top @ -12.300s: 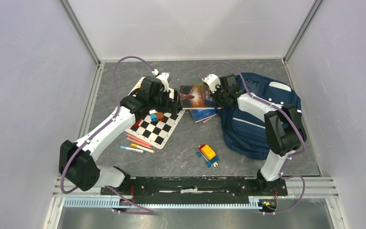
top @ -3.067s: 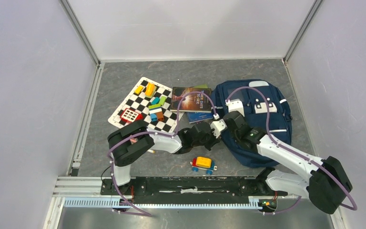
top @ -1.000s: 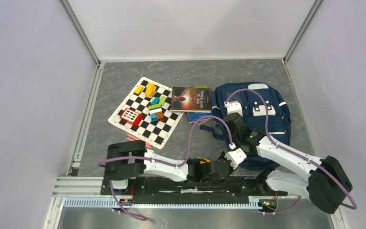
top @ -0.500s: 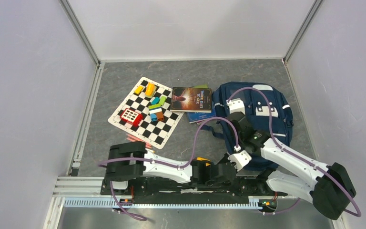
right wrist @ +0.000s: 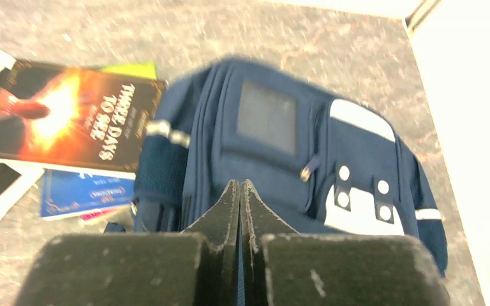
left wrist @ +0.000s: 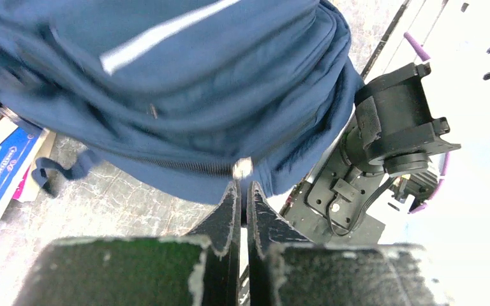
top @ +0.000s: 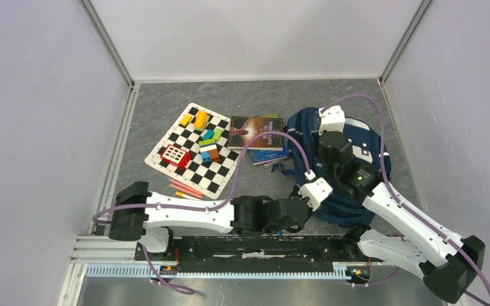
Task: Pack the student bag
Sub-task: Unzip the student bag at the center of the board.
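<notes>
The student bag [top: 303, 135] was the biggest thing I saw. It sat slumped on the grey surface [top: 166, 102] at the right of the top view, just beside the books [top: 255, 132]. It looked soft and floppy, so I guessed it would sag and fold if I pulled one corner. I thought a strap [left wrist: 60, 173] or a zip pull would be better to hold than flat cloth. The right gripper [right wrist: 240, 188] was over the bag's top pocket with its jaws pressed together. A thin blue line showed between them, but I could not tell if cloth was pinched. The left gripper [left wrist: 243, 191] was shut at the bag's lower edge, with a small silver zip pull [left wrist: 242, 167] right at its tips.
</notes>
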`<state>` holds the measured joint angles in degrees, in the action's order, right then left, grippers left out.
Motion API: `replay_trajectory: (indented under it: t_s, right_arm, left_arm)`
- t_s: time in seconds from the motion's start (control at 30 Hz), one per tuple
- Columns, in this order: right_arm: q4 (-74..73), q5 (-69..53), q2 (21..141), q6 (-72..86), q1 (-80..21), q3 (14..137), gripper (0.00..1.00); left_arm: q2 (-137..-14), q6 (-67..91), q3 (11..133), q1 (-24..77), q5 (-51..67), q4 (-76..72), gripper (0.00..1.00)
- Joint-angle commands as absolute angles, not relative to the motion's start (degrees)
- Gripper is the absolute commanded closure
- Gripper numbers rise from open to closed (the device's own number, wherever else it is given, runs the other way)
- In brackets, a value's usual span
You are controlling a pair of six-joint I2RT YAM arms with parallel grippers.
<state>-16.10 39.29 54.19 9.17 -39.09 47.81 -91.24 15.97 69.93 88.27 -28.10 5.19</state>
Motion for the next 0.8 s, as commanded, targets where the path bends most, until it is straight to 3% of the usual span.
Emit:
replay_trajectory:
  t_s: [0.0, 0.17, 0.4, 0.5, 0.63, 0.7, 0.77]
  right_arm:
    - [-7.78, 36.36, 54.24, 7.93, -38.85, 51.43, 1.0]
    - [-1.43, 30.14, 59.75, 8.29, -40.76, 53.38, 1.0]
    - [-6.46, 35.69, 67.26, 12.63, -41.82, 54.25, 0.97]
    - [-10.97, 34.78, 68.84, 13.64, -42.3, 52.9, 0.73]
    - [-13.31, 37.33, 66.26, 16.01, -42.69, 46.62, 0.19]
    - [-14.91, 37.1, 64.18, 16.85, -42.63, 44.77, 0.05]
    - [-16.33, 34.02, 62.69, 17.68, -42.63, 44.04, 0.02]
  left_arm:
    - [-84.86, 16.48, 71.62, 86.14, -23.91, 8.36, 0.98]
    - [-77.57, 16.27, 66.33, 81.83, -21.96, 9.83, 0.98]
    - [-66.81, 20.14, 53.93, 78.12, -16.69, 9.37, 0.98]
    - [-63.14, 21.44, 48.39, 77.61, -15.21, 8.46, 0.98]
    - [-59.81, 23.82, 42.64, 76.58, -15.25, 7.46, 0.98]
    - [-58.7, 24.73, 40.72, 75.92, -15.07, 7.09, 0.98]
    - [-58.1, 25.49, 39.53, 75.44, -14.94, 6.77, 0.98]
